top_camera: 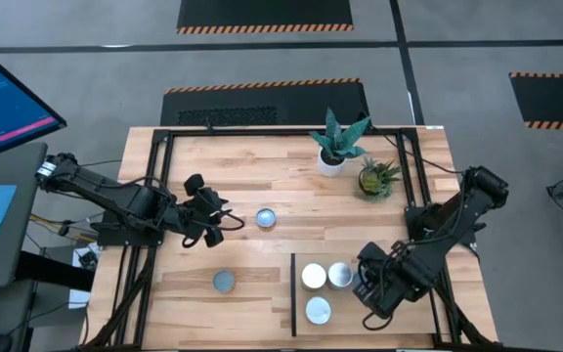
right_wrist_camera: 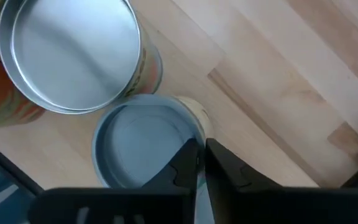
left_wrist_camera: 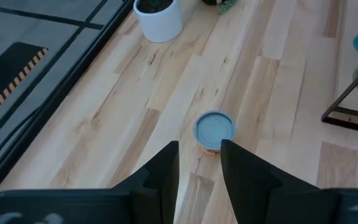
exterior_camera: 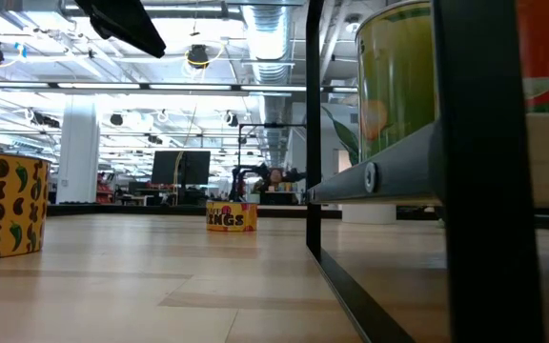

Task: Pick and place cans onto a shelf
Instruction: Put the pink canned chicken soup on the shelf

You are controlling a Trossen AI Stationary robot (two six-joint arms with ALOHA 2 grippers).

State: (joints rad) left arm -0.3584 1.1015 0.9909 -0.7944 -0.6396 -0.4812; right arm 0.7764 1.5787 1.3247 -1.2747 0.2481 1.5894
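1. The left pincer [top_camera: 215, 227] hangs over the surface [top_camera: 262, 166], its fingers [left_wrist_camera: 163, 177] apart and empty, pointed at a can.
2. That blue-topped can [top_camera: 266, 218] stands just beyond it; another can [top_camera: 224, 283] sits nearer the front edge.
3. The shelf [top_camera: 379, 328] carries four cans [top_camera: 316, 277] close together.
4. The right pincer [top_camera: 368, 284] is just above one of them, its fingers [right_wrist_camera: 188, 165] almost together, gripping nothing.

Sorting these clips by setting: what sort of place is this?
Probably a robotics lab or industrial workshop: hazard-striped floor mats, exposed ceiling ducts with strip lighting, and a wooden table in a black frame.
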